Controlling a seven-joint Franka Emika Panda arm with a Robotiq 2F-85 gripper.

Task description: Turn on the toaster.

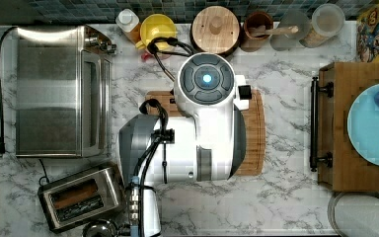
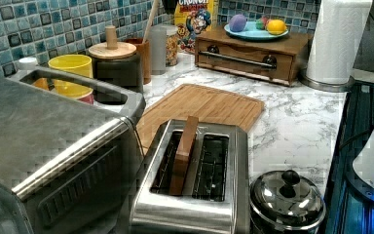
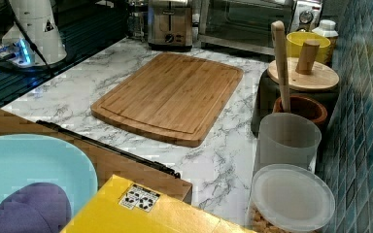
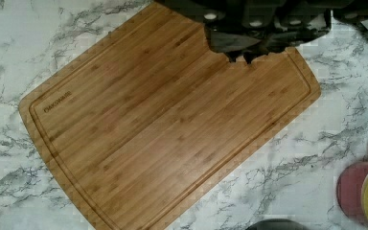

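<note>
The toaster is a small steel box at the top view's lower left, with two long dark slots. A brown slice stands up out of one slot of the toaster in the left view. Its front with knobs faces the right view, where the toaster stands at the far end of the counter. My white arm hangs over the bamboo cutting board. My gripper is above the board's edge, dark fingers together with nothing between them, well away from the toaster.
A large steel toaster oven stands right beside the toaster. A lidded steel pot sits at the toaster's other side. A yellow cup, a wooden-lidded canister and jars line the tiled wall. A wooden box carries a blue plate.
</note>
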